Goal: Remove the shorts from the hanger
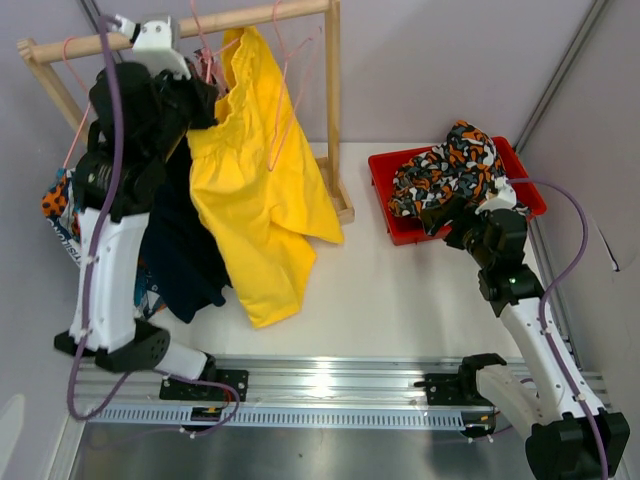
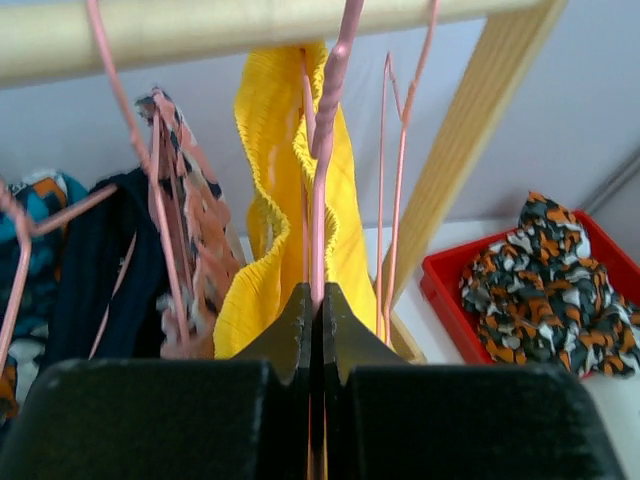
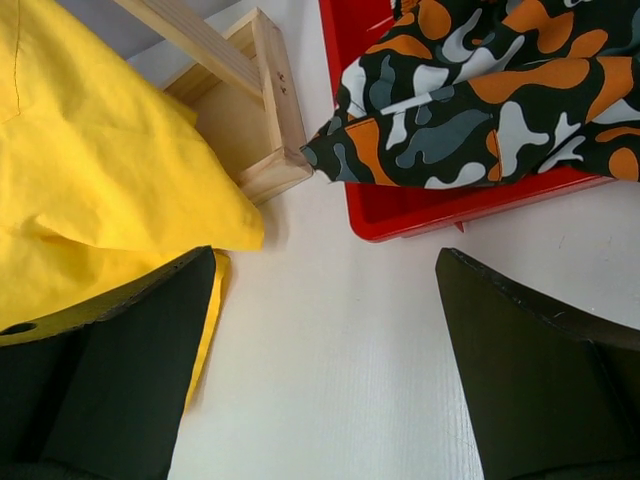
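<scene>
The left tool point(image 2: 312, 292) is pinched shut on the thin pink wire hanger point(image 2: 328, 130) carrying the plain yellow cloth shorts point(image 1: 262, 200), which hang from the round wooden rail point(image 1: 250, 18). The right tool point(image 3: 325, 258) is spread wide over the white worktop point(image 1: 400, 290), beside the red plastic bin point(image 1: 385, 165) holding the orange-black patterned shorts point(image 1: 450, 165). The slick wire could slip from the grip. The hook could also snag the neighbouring pink hangers point(image 2: 395, 180) and drag the plain navy shorts point(image 1: 185, 250) down.

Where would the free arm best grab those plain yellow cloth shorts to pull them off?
Probably the loose lower leg of the plain yellow cloth shorts, coming from the right: it drapes onto the table near the open right gripper, while the gathered waistband sits on the pink wire hanger.
</scene>
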{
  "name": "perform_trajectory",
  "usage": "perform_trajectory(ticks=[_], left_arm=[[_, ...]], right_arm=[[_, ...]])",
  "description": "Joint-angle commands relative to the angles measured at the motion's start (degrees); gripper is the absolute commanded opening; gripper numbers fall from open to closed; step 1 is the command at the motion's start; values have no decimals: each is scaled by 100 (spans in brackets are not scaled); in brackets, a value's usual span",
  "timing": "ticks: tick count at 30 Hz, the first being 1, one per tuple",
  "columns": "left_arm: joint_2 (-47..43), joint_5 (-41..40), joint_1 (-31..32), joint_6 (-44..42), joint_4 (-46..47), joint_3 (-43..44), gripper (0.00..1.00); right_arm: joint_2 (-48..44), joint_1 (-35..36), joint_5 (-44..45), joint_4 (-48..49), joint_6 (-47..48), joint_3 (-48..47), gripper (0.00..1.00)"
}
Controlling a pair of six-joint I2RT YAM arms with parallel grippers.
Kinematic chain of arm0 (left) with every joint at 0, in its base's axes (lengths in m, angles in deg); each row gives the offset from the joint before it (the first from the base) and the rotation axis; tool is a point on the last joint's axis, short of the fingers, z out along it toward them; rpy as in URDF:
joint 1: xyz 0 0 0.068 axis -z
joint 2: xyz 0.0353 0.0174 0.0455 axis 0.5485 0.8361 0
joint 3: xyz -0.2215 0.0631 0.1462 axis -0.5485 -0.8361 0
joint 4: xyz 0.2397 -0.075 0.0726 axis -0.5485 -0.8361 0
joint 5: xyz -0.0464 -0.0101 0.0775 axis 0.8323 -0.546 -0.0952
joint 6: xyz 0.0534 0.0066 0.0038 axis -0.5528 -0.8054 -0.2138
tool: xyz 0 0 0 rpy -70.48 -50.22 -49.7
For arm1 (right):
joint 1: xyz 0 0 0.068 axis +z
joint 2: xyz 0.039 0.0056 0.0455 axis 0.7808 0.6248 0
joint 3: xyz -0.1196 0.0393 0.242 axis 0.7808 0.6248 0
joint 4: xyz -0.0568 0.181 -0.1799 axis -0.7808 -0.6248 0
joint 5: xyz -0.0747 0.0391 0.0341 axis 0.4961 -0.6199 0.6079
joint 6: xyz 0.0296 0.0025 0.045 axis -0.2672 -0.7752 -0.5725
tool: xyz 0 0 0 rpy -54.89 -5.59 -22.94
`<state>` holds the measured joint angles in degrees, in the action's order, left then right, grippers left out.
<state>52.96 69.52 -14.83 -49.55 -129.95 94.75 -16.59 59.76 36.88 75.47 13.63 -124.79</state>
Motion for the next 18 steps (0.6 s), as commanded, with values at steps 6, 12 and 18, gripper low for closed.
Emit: perform_trajectory(ticks=[6,12,18], left_arm=[[-2645,1507,90,-54,382,-3017,0],[-3832,3232,327,157,-213,-4082,0],[-4194,4206,784,384,-33,-3608,0]], right_arm=[[-390,36,-996,47,287,-693,99],[-408,212,-2604,266,191,-1431,99],[-83,1149,-3011,241,155,-2344,99]])
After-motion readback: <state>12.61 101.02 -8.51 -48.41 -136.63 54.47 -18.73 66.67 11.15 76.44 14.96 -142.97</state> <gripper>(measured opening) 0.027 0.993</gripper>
